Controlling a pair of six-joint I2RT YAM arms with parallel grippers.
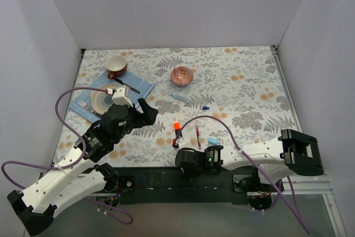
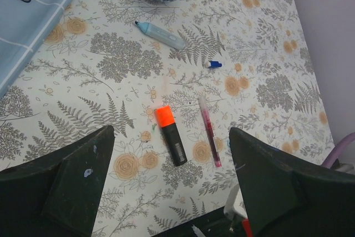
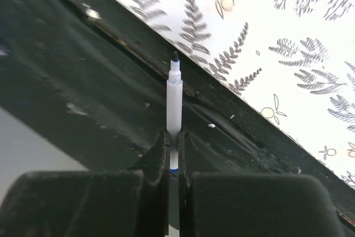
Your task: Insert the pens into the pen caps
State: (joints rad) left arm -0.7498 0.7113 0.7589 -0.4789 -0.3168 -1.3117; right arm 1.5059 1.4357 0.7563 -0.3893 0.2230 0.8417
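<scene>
A stubby black marker (image 2: 175, 140) with an orange end lies on the floral cloth and also shows in the top view (image 1: 177, 133). A thin magenta pen (image 2: 209, 130) lies just to its right. A light blue pen (image 2: 160, 34) and a tiny dark blue cap (image 2: 213, 65) lie farther back. A light blue cap (image 1: 213, 140) lies near the right arm. My left gripper (image 2: 172, 192) is open and empty, above and nearer than the marker. My right gripper (image 3: 172, 148) is shut on a thin white pen (image 3: 174, 98) with a dark tip, over the black front edge.
A patterned bowl (image 1: 182, 75) stands at the back centre. A blue cloth (image 1: 141, 83) at the back left carries a plate (image 1: 97, 102), dark cutlery (image 1: 126, 85) and a brown cup (image 1: 116, 66). White walls close in three sides.
</scene>
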